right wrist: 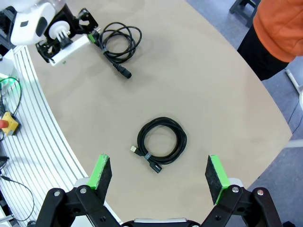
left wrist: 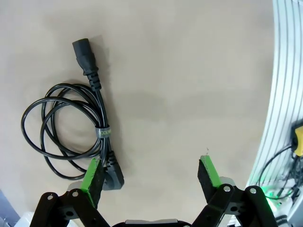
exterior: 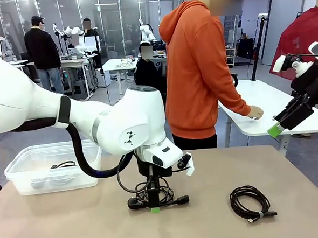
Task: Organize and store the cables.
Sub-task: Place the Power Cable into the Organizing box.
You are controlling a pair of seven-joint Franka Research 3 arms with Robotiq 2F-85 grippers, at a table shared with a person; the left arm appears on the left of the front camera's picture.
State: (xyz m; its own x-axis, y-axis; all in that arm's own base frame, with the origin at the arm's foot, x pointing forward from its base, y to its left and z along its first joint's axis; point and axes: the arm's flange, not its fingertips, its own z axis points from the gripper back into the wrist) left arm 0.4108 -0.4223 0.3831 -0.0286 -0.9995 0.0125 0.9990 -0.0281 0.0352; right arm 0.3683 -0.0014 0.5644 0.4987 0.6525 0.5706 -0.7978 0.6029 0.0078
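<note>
A black power cable point(exterior: 153, 196) lies coiled mid-table, with its plug end point(left wrist: 111, 173) and connector end point(left wrist: 85, 60) sticking out. My left gripper point(exterior: 155, 208) points straight down at it, open. In the left wrist view the coil point(left wrist: 64, 135) lies outside the left gripper point(left wrist: 150, 175); one green pad point(left wrist: 92, 177) stands right beside the plug. A second cable point(exterior: 251, 202), a tied coil with a USB end, lies to the right. My right gripper point(exterior: 278, 125) hangs open high at the right, looking down on that coil point(right wrist: 162, 142) between its pads point(right wrist: 101, 171).
A clear plastic bin point(exterior: 22, 176) stands at the table's left, with a black cable point(exterior: 63, 165) in it. A person in an orange hoodie point(exterior: 199, 68) stands at the far edge, hand on a neighbouring white table point(exterior: 271, 104). The table's rounded front edge point(right wrist: 57, 137) borders a ribbed rail.
</note>
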